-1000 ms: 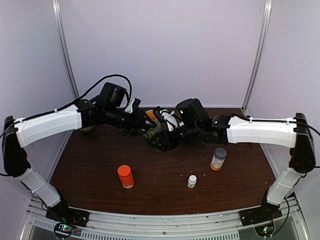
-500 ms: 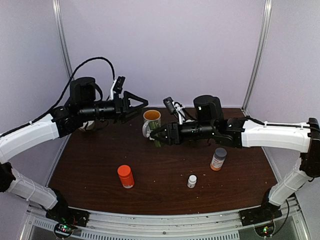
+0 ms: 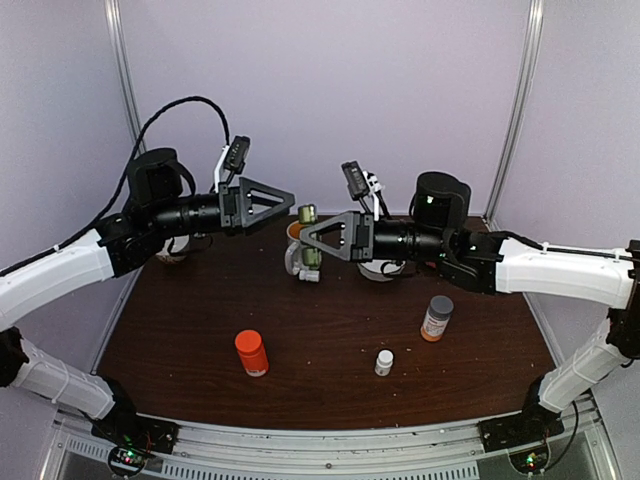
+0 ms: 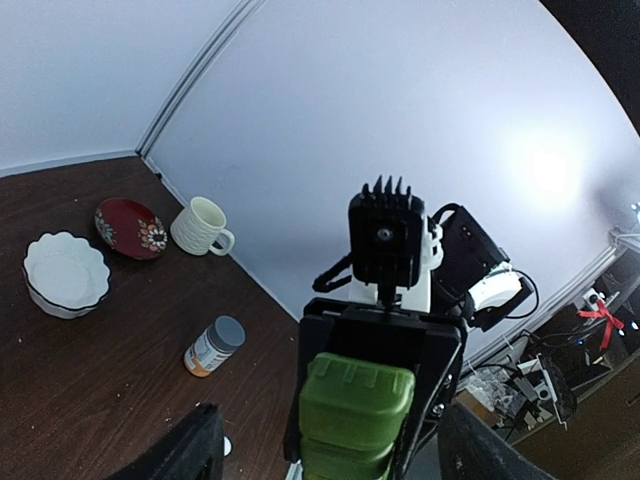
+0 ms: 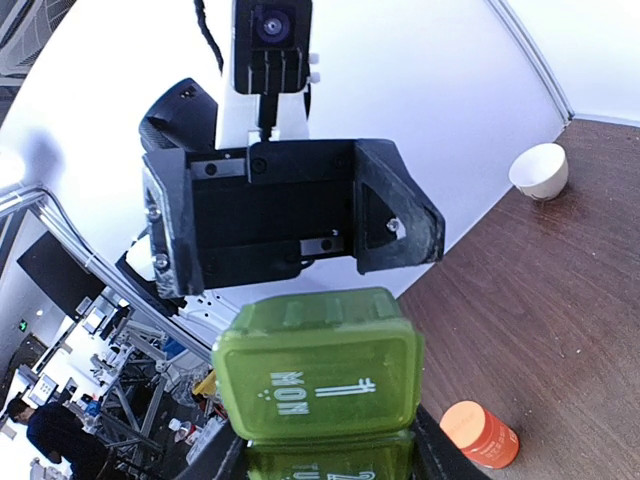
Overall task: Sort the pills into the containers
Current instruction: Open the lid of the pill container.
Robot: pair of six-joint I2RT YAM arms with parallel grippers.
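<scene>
Left tool (image 3: 284, 201) hung spread wide above the far left of the counter (image 3: 180, 320), its tips near the dark green pill box (image 5: 318, 365), which stood upright in the air at the far middle, pinched by the right tool (image 3: 306, 241), with a grey-capped bottle (image 3: 436, 318) on the counter further right.

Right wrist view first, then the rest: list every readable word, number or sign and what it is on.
"MON", seen sideways: on the lid of the green pill box.
Marks beside it: unclear.
Labels on the grey-capped bottle and small white bottle: too small to read.
</scene>
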